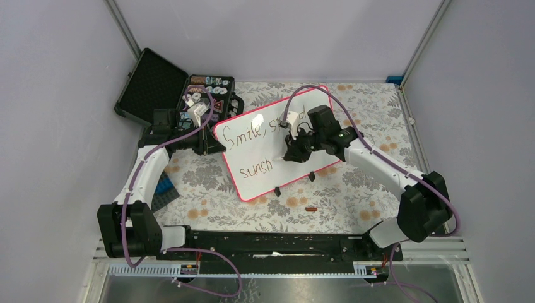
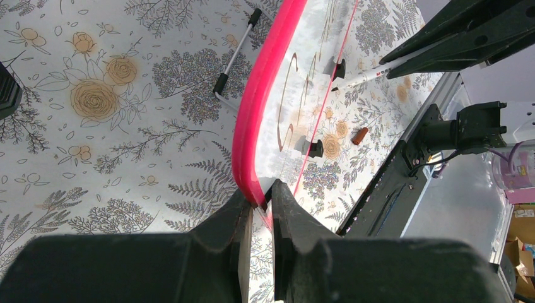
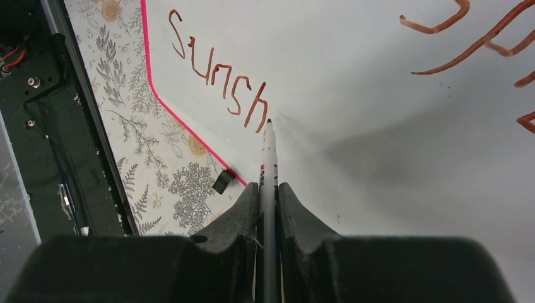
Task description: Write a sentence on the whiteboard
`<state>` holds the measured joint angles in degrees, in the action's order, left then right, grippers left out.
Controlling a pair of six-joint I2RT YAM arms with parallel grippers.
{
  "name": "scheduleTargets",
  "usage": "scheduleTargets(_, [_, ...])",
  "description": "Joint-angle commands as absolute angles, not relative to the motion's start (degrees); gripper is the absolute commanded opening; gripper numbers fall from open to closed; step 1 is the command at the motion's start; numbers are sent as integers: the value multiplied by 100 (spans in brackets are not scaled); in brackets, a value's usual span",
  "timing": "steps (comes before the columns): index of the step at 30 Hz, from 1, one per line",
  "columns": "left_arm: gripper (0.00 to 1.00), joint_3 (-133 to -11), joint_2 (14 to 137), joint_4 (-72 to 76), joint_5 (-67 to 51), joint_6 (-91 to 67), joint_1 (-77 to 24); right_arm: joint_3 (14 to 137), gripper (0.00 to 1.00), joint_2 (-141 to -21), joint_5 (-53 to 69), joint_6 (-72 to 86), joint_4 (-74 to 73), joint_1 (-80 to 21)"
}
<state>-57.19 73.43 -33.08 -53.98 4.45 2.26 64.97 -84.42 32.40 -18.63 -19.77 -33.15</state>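
Clamps left gripper (image 2: pixel 260 192) on the whiteboard's (image 1: pixel 265 183) left rim, mid-table on flowered cloth (image 1: pixel 353 189). Pinches a marker (image 3: pixel 269 158) in right gripper (image 3: pixel 269 189), tip at the sentence's (image 3: pixel 217 79) "sunsh". Boxed in by grey walls (image 1: pixel 57 95).

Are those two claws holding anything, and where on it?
The right claw grips a marker by its barrel; the left claw pinches the whiteboard by its pink rim.

White-shelled left arm (image 1: pixel 146 173) and right arm (image 1: pixel 378 164), black joints (image 1: pixel 421 211), purple cables (image 1: pixel 313 87), matte black left gripper (image 2: pixel 262 192) and right gripper (image 3: pixel 268 187).
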Motion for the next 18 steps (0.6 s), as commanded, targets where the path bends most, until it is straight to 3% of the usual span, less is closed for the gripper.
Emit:
scheduleTargets(1, [0,-5862,7304,-3181,-5161,747,144,6765,0,-8552,3204,-1802,-1760,-3295])
scheduleTargets(18, [0,-5849,7304,-3182,-5145,747,146,6719,0,-8526,2961,-1850,-1784,-3170])
